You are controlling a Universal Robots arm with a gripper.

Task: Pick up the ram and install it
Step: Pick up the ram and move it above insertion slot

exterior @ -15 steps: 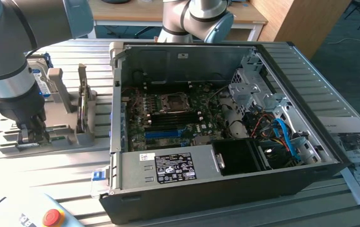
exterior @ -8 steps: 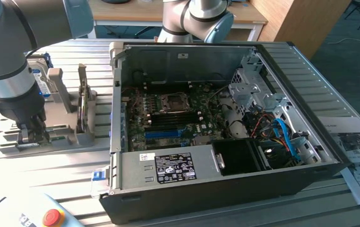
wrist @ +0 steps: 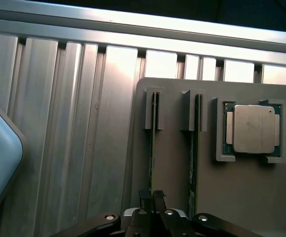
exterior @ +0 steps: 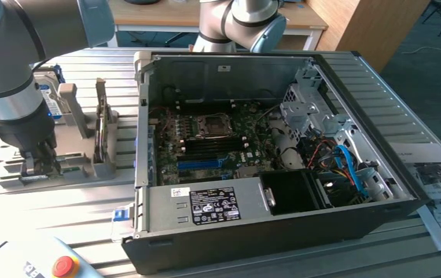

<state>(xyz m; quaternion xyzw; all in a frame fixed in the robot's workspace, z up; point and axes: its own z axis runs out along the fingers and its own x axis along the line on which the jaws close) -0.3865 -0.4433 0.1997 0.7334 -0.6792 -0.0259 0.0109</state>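
The ram [wrist: 152,158] stands on its long edge in a slot of a grey holder [wrist: 172,163] and shows in the wrist view as a thin dark-green line. The hand [wrist: 151,196] sits over its middle with its two dark fingers [wrist: 145,195] drawn close together on either side of the stick. It looks clamped on the ram, though the contact itself is hard to make out. A second stick [wrist: 196,148] stands on edge in the neighbouring slot, just beside the first. A square processor [wrist: 253,129] with a silver lid lies flat in a pocket on the far side of the second stick.

In the exterior view the hand [exterior: 39,165] is down at the holder [exterior: 74,176], which lies on the slatted aluminium bench [exterior: 390,98] at the exterior view's left. A hard drive [exterior: 47,98] with a blue-white label stands at the back of the holder. Beside the holder, towards the exterior view's right, an open computer case [exterior: 228,243] lies on the bench, with its motherboard [exterior: 205,145] and blue slots [exterior: 201,164] exposed. Printed papers [exterior: 440,185] lie past the case. A pendant with a red button [exterior: 65,266] sits at the bench's near corner.
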